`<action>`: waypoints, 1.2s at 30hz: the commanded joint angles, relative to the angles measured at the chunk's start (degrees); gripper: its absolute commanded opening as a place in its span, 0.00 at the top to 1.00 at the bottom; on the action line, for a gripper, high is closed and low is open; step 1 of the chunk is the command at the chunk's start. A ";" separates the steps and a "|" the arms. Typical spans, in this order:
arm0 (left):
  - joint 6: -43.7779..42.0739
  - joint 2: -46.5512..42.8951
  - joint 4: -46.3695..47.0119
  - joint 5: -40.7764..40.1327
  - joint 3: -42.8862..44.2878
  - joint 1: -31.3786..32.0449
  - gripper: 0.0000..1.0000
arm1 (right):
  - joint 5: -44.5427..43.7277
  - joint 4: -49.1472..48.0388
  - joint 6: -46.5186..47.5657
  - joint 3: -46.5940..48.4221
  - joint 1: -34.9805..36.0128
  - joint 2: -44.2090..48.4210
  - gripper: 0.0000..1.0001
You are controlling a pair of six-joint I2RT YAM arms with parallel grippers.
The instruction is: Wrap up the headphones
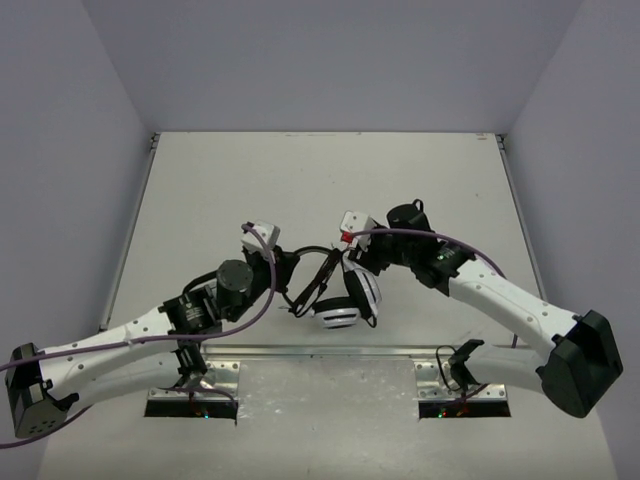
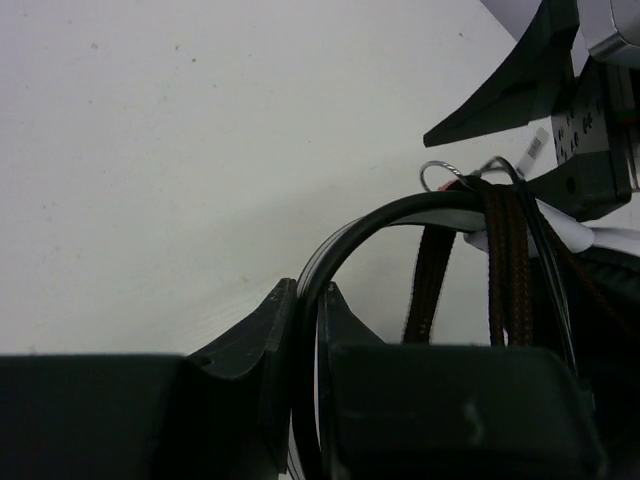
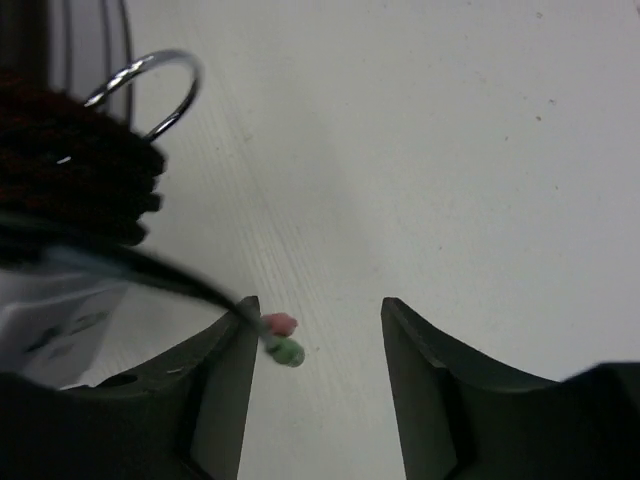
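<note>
The headphones (image 1: 338,312) are held up above mid-table between your two arms, and the wrapping looks nearly done. Your left gripper (image 2: 303,300) is clamped on the black headband (image 2: 400,212). Its wrist view shows the cable (image 2: 505,260) wound in several turns over that band, which the overhead view cannot resolve. Your right gripper (image 3: 318,305) has its jaws apart and holds nothing. Only its wrist view shows the pink and green plugs (image 3: 280,338) just beside one finger. Next, you likely need to pinch that loose end and tuck it in.
</note>
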State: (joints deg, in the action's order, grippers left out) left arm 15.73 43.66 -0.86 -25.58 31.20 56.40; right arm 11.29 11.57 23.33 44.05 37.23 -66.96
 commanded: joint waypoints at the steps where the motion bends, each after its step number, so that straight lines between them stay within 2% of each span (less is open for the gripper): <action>1: 5.79 -1.91 7.80 -0.25 5.01 0.46 0.99 | 2.60 -1.12 -1.97 0.33 -0.93 -0.62 0.42; 2: 6.68 -1.65 7.46 -1.39 5.62 0.46 1.00 | 1.29 -0.16 -2.84 0.33 -1.46 -1.50 0.22; 8: 10.99 1.69 4.91 -7.54 10.79 0.38 1.00 | 1.28 -2.60 -9.43 -3.35 -6.11 -1.86 0.18; 9: 11.69 2.91 4.04 -8.77 11.51 0.29 1.00 | 1.89 -3.30 -11.79 -3.88 -6.90 -1.77 0.06; 10: 11.61 3.53 4.20 -8.69 12.30 0.20 1.00 | 2.16 -4.88 -12.78 -4.93 -8.30 -1.34 0.01; 15: 11.61 6.78 7.09 -7.64 12.04 -0.59 1.00 | 0.24 -5.86 -21.54 -4.60 -14.28 -0.36 0.01; 18: 13.27 8.10 8.42 -7.99 10.72 -1.81 1.00 | -5.03 -0.34 -30.69 0.23 -19.82 -3.69 0.01; 19: 13.89 8.54 8.60 -8.16 10.46 -2.17 1.00 | -8.27 5.16 -33.06 3.81 -23.31 -5.10 0.01; 21: 16.44 9.60 7.81 -8.96 10.55 -2.87 1.00 | -8.83 12.81 -39.05 7.95 -28.93 -9.93 0.01; 25: 17.94 11.88 8.42 -9.66 11.33 -3.40 1.00 | -11.19 17.95 -48.71 8.94 -36.25 -12.14 0.01; 29: 18.20 16.36 9.73 -7.56 13.18 -5.51 0.99 | -16.72 21.99 -51.45 10.17 -37.06 -4.96 0.01; 32: 18.73 20.14 12.20 -2.47 13.88 -9.02 1.00 | -21.91 25.67 -53.03 12.53 -36.97 2.59 0.01; 36: 17.15 28.57 14.39 0.97 17.83 -12.19 1.00 | -17.54 30.52 -53.57 16.50 -37.06 11.22 0.01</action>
State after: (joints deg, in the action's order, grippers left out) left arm 30.44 69.38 2.22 -28.69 42.89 46.19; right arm -6.02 38.20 -27.77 55.79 0.14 -62.15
